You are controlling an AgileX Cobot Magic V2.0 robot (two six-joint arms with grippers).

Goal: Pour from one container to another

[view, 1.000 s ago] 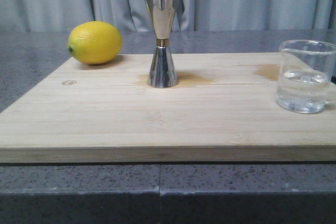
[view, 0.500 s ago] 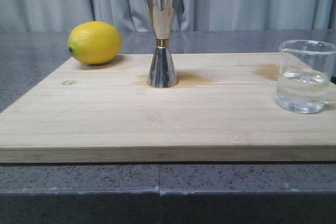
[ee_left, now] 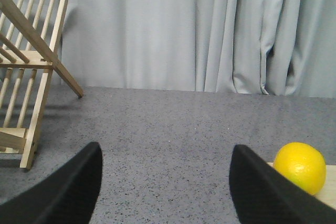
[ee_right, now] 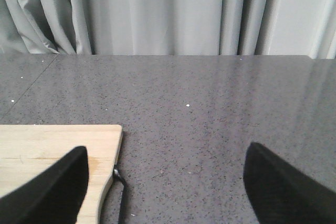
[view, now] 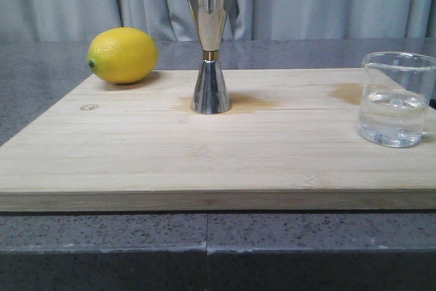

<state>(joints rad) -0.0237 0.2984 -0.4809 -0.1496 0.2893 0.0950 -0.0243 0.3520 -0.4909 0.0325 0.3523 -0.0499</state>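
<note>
A small clear glass beaker (view: 397, 99) with some clear liquid stands near the right edge of the wooden board (view: 204, 148). The tall steel jigger (view: 210, 46), gold band at its waist, stands upright at the board's back middle. Neither gripper shows in the front view. My left gripper (ee_left: 165, 174) is open over bare grey counter, nothing between its fingers. My right gripper (ee_right: 167, 177) is open too, above the counter just off the board's right corner (ee_right: 63, 148). Beaker and jigger are out of both wrist views.
A yellow lemon (view: 122, 55) lies at the board's back left corner; the same lemon (ee_left: 299, 167) shows beside the left gripper's finger. A wooden rack (ee_left: 29, 77) stands on the counter to the far left. Grey curtains (view: 327, 1) close the back. A dark cord (ee_right: 121, 192) hangs at the board's handle.
</note>
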